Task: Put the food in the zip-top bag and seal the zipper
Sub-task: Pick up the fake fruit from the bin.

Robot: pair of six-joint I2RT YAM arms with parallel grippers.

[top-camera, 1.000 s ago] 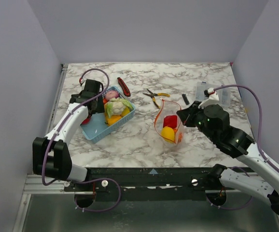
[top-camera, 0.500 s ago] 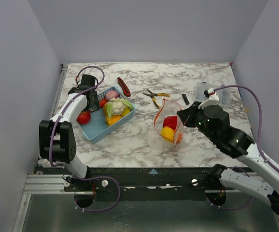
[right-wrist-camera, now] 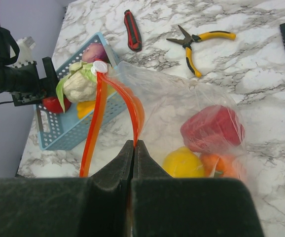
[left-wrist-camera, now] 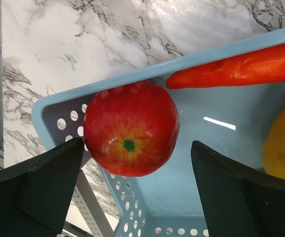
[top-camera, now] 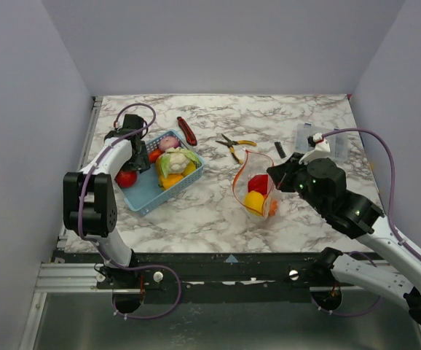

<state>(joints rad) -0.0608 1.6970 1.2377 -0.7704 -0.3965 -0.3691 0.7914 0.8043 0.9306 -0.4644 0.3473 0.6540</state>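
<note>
The marbled table (top-camera: 218,219) looks much as it did a second ago, except at its left side. There the left arm has folded in towards the edge and carried the left claw (left-wrist-camera: 137,148) to the near-left corner of the blue basket (left-wrist-camera: 206,53). The claw hangs with its fingers spread wide, one on each side of the red apple (left-wrist-camera: 130,129), gripping nothing. That suggests the apple is the next piece of food lined up for the bag, though no grasp is made yet. A carrot (left-wrist-camera: 241,69) lies just beside the apple, and the cauliflower (top-camera: 174,160) sits further along the basket.

The right claw (right-wrist-camera: 133,148) is pinched tight on the mouth of the zip-top bag (right-wrist-camera: 182,94), at the orange-red zipper (right-wrist-camera: 97,113), holding it up and open. The claw, the bag and the food inside it, a red piece (right-wrist-camera: 212,127), a yellow piece (right-wrist-camera: 184,164) and an orange piece (right-wrist-camera: 219,165), have not shifted from the earlier views. The zipper is unsealed.
</note>
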